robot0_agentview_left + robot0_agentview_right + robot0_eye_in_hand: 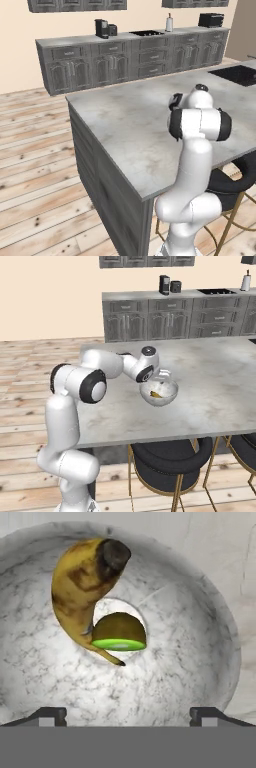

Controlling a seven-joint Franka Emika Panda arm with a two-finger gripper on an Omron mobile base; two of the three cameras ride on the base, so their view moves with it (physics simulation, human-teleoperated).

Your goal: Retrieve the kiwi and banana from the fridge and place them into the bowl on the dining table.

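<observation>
A marbled grey bowl [200, 662] stands on the dining table [220, 391], near its front middle. Inside it lie the banana [77, 597], yellow with brown patches and curved, and the kiwi [119, 631], a brown half with its green cut face showing, touching the banana's lower end. My gripper [129, 716] hangs just above the bowl's rim, pointing down into it, open wide with nothing between its fingertips [50, 714]. From the right base view the hand [161, 375] sits over the bowl [159, 392], and a bit of yellow banana [156, 395] shows inside.
Dark round stools [167, 456] with gold legs stand along the table's near edge. A black cooktop [237, 74] is set in the table's far right. The wall counter [130, 55] carries a coffee machine [102, 28] and a toaster [210, 20]. Wooden floor lies to the left.
</observation>
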